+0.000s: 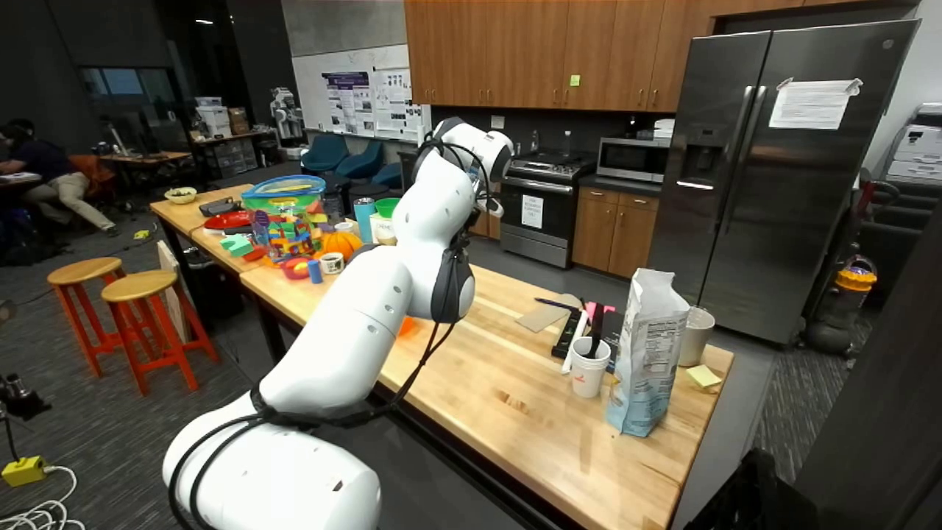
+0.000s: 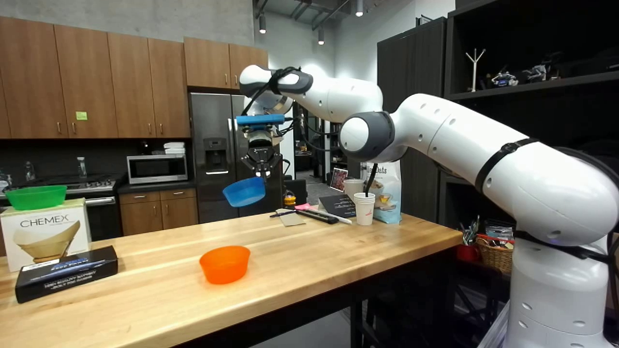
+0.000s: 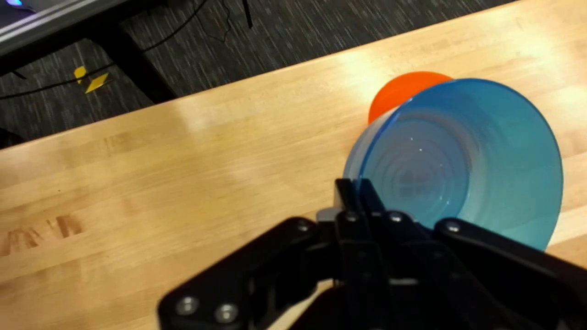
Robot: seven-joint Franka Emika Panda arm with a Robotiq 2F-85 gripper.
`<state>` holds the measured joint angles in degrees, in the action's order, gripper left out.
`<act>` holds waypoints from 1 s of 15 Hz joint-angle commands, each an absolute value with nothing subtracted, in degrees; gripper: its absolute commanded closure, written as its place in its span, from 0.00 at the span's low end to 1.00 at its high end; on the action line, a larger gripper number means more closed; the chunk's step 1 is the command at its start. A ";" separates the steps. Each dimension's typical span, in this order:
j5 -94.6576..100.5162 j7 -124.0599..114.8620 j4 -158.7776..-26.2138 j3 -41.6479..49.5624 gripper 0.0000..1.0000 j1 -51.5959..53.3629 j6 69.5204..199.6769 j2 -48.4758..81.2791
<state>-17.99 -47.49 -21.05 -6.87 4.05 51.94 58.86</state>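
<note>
My gripper [image 2: 262,173] is shut on the rim of a translucent blue bowl [image 2: 245,192] and holds it tilted in the air above the table. In the wrist view the fingertips [image 3: 355,184] pinch the left side of the blue bowl [image 3: 513,151], whose inside faces the camera. An orange bowl [image 2: 225,265] stands upright on the table, apart from the blue one. In the wrist view the orange bowl [image 3: 401,91] is partly hidden behind the blue bowl. In an exterior view only a sliver of the orange bowl [image 1: 406,325] shows, and the arm hides the gripper and blue bowl.
A green bowl [image 2: 36,197] sits on a Chemex box [image 2: 29,241], with a black box [image 2: 66,273] in front. Stacked white cups [image 2: 363,210], a tall bag [image 1: 647,361] and a pen [image 1: 557,303] are at the other table end. Toys [image 1: 291,235] crowd the far end.
</note>
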 commanded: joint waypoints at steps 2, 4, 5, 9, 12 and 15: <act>-18.02 -47.67 -21.06 -6.87 0.96 4.00 50.41 58.86; -18.03 -47.75 -21.06 -6.87 0.99 3.99 50.07 58.86; -16.51 -46.84 -21.08 -5.93 0.99 4.84 51.55 58.70; -12.17 -45.24 -20.38 -4.83 0.99 8.29 56.30 59.56; -8.71 -43.79 -20.46 -4.15 0.99 12.03 56.81 60.16; -4.93 -40.14 -19.97 -2.37 0.99 12.79 55.78 60.52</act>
